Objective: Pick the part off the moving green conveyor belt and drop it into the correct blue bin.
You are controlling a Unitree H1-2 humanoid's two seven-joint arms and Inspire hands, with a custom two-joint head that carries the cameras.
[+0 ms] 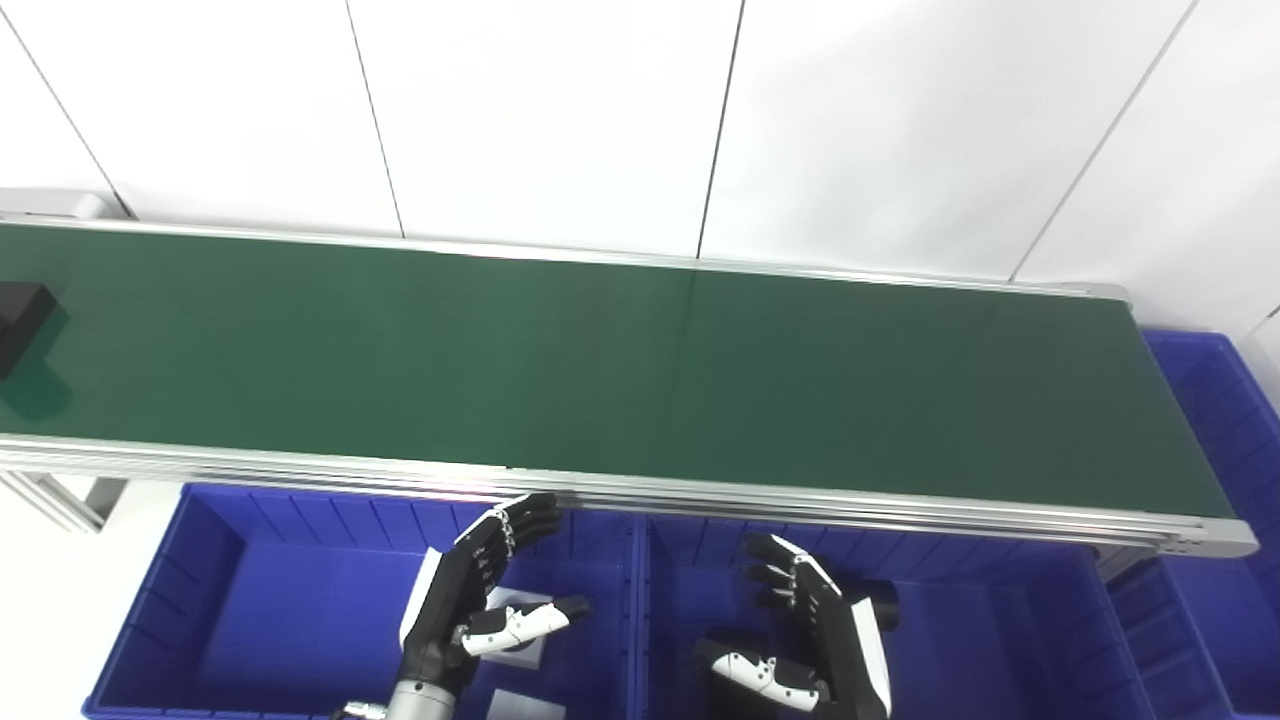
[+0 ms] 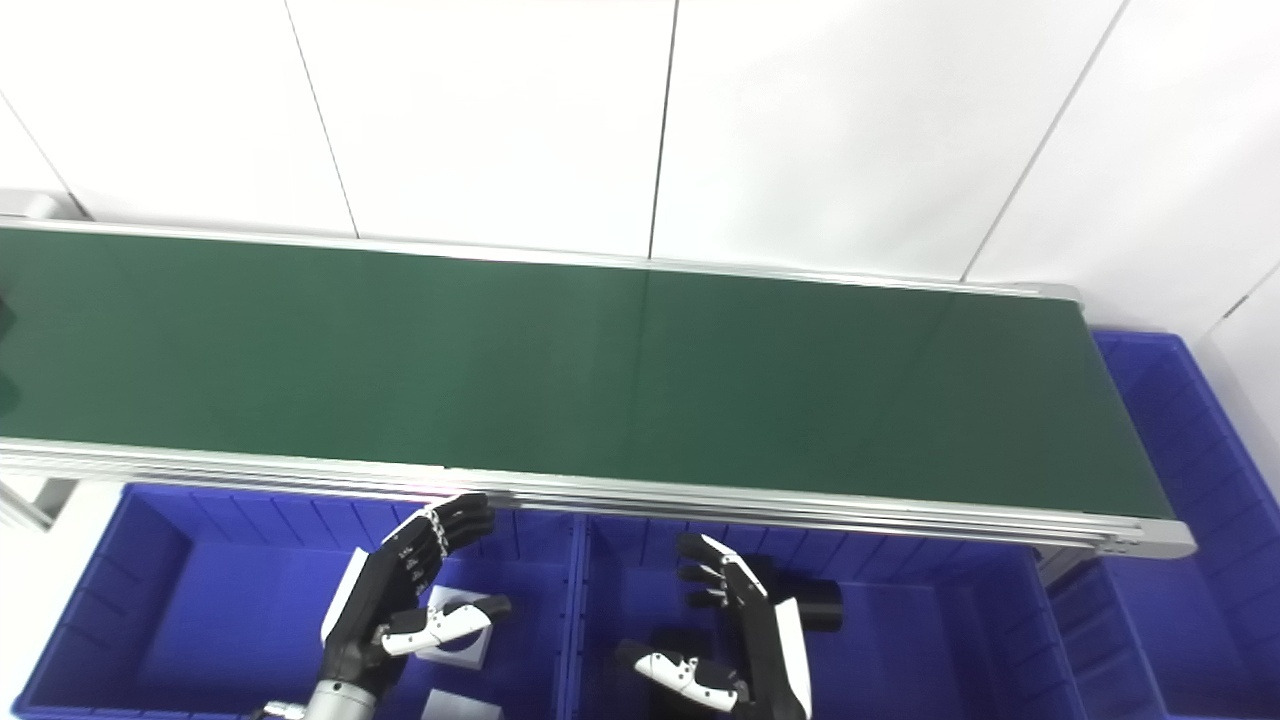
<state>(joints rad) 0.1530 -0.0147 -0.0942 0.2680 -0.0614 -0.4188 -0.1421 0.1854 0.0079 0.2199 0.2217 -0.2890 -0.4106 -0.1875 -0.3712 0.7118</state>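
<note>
Presently, one black part [image 1: 18, 312], boxy in outline, sits on the green conveyor belt [image 1: 600, 370] at its far left end, cut by the picture's edge in the left eye view. Below the belt's near rail stand two blue bins side by side: left bin [image 1: 230, 600] holding white parts [image 1: 515, 650] with a dark round mark, right bin [image 1: 1000, 620] holding black cylindrical parts [image 1: 885, 605]. A third blue bin [image 1: 1215, 400] stands off the belt's right end. Left hand [image 1: 480, 590]: over the left bin, just short of the rail, fingers spread, holding nothing. Right hand [image 1: 810, 630]: over the right bin, fingers apart, palm empty, well apart from the black part.
</note>
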